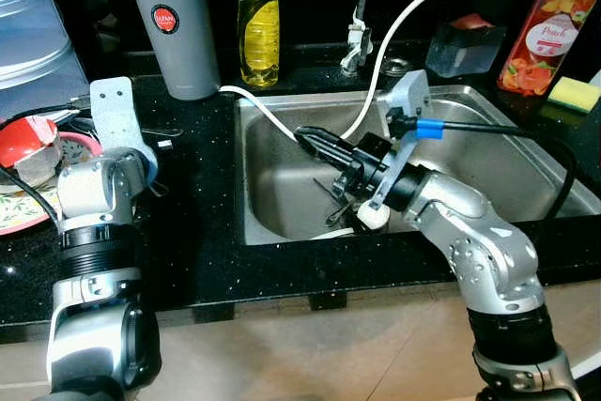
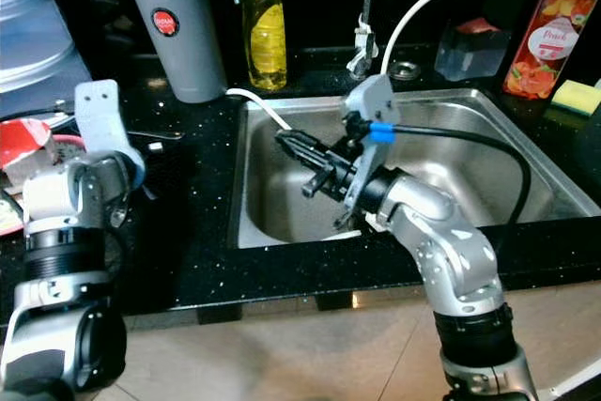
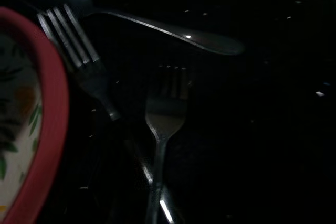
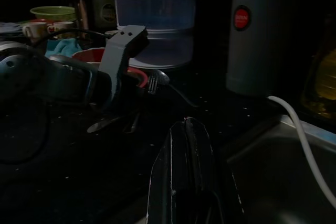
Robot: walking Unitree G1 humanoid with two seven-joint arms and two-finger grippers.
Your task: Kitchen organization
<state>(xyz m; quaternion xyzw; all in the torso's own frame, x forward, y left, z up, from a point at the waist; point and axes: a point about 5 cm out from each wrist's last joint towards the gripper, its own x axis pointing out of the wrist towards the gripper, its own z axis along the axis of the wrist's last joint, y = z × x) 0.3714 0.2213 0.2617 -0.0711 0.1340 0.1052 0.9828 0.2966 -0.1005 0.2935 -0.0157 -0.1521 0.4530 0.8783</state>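
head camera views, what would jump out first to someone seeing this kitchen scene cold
The right claw stretched over the steel sink, fingers together, with a white hose arcing above it. Behind the sink stand a grey dispenser and a yellow soap bottle. On the black counter, the left arm hangs over two forks beside a red-rimmed plate.

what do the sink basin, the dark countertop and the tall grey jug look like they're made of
Rectangular sink basin: looks like stainless steel with a brushed satin finish, showing soft grey reflections.
Dark countertop: probably polished stone or a stone-like composite, glossy black with fine pale speckles.
Tall grey jug with a red round label: matte grey body, likely plastic or coated metal; its thin curved spout looks like shiny metal.
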